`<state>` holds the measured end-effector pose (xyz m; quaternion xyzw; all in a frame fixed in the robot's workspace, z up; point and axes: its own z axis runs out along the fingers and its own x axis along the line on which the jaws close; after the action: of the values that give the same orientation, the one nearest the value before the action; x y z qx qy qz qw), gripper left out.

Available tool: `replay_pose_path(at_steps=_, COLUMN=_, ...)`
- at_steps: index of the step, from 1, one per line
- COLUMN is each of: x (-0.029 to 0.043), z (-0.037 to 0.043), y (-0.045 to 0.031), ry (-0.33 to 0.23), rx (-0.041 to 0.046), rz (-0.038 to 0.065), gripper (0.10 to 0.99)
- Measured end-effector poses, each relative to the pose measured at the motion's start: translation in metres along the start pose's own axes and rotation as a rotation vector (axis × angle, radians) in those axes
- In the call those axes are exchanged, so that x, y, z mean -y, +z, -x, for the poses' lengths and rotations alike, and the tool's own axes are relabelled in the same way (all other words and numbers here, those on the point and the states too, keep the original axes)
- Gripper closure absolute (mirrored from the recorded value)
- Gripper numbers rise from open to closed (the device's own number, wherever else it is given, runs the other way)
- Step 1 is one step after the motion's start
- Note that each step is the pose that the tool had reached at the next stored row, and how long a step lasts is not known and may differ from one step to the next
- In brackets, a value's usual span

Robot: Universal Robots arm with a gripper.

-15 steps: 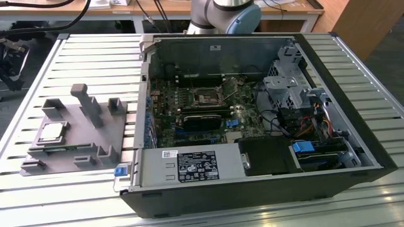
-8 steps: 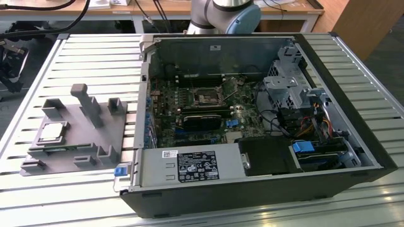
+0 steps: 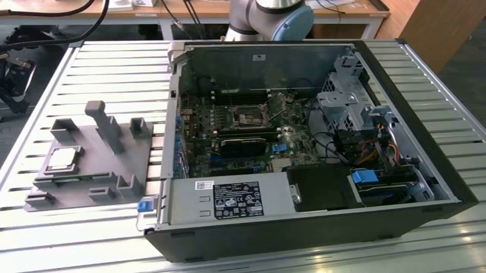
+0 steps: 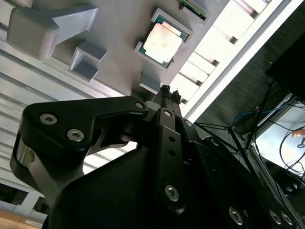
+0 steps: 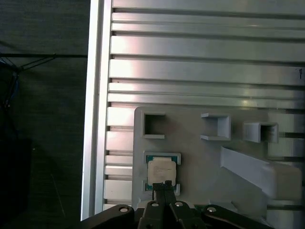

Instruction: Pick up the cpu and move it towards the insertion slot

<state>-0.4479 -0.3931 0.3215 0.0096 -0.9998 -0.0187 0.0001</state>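
Observation:
The cpu [image 3: 63, 157] is a small square chip with a silvery top, lying flat in a recess of the grey plastic tray [image 3: 83, 190] at the exterior view's left. Both wrist views look down on the cpu [image 4: 162, 44] [image 5: 161, 171], with my gripper [image 4: 167, 91] [image 5: 164, 183] hanging above it and apart from it. The black fingers [image 5: 158, 193] meet at a narrow tip with nothing between them. The insertion slot [image 3: 248, 118] is a square socket with a dark centre on the motherboard inside the open computer case [image 3: 425, 142].
The tray [image 5: 190, 157] carries upright posts [image 3: 106, 126] and a memory stick [image 4: 193, 9]. It lies on a slatted aluminium table [image 5: 200, 71] near the table's edge [image 5: 95, 119]. A power supply [image 3: 227, 200] and cables [image 3: 365, 151] crowd the case. My arm's base [image 3: 274, 17] stands behind it.

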Motion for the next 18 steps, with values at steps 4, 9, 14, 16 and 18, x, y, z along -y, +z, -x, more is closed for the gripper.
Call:
replay_pose_path(at_steps=4, x=0.0010, z=-0.0001, y=0.0019, ry=0.000, rx=0.0002, rz=0.000, gripper=0.980)
replay_pose_path(at_steps=9, x=0.0024, z=0.0000, y=0.0041, ry=0.000, rx=0.0006, rz=0.000, gripper=0.980)
replay_pose_path(at_steps=14, x=0.0060, z=-0.0001, y=0.0076, ry=0.000, rx=0.0009, rz=0.000, gripper=0.980)
replay_pose_path(at_steps=16, x=0.0069, z=-0.0002, y=0.0087, ry=0.000, rx=0.0007, rz=0.000, gripper=0.980)
replay_pose_path(at_steps=18, x=0.0073, z=-0.0003, y=0.0094, ry=0.000, rx=0.0005, rz=0.000, gripper=0.980)
